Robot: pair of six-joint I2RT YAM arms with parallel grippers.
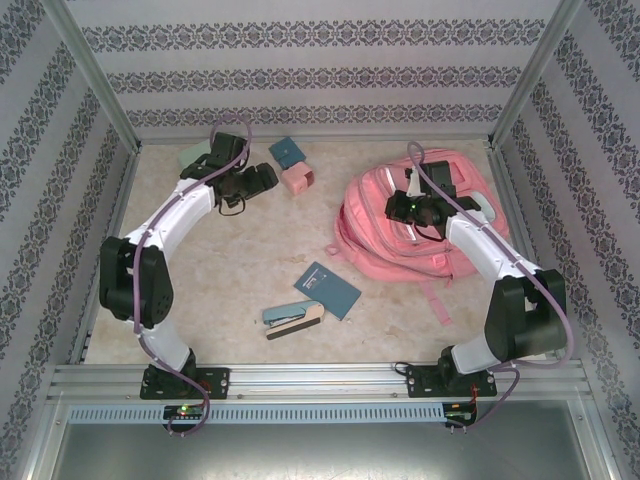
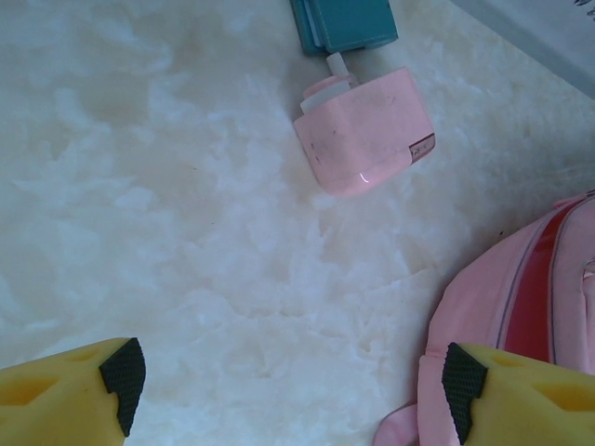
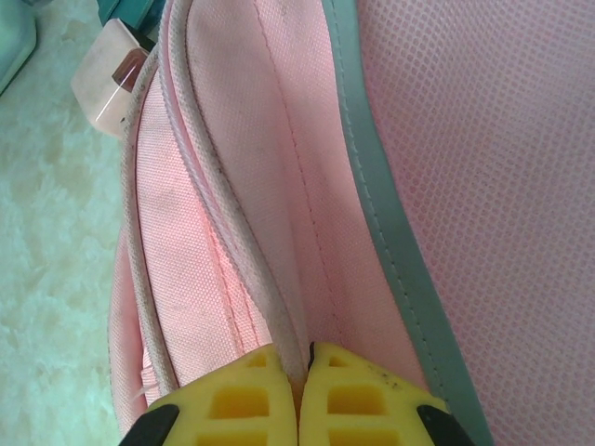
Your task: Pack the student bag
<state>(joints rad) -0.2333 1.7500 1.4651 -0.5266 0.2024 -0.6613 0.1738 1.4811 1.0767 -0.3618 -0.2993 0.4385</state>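
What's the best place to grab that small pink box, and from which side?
Take the pink box across its two free flat sides, coming straight down from above. It lies flat on the table, those sides are bare, and the teal box crowds its far end, so turn the jaws to straddle its width.

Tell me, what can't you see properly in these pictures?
- Top view: the right arm covers the middle of the student bag, so that part is hidden.
- Right wrist view: the right gripper pinches a bag seam; what lies between the fingers is hidden.
- Left wrist view: the teal box is cut off by the top edge.
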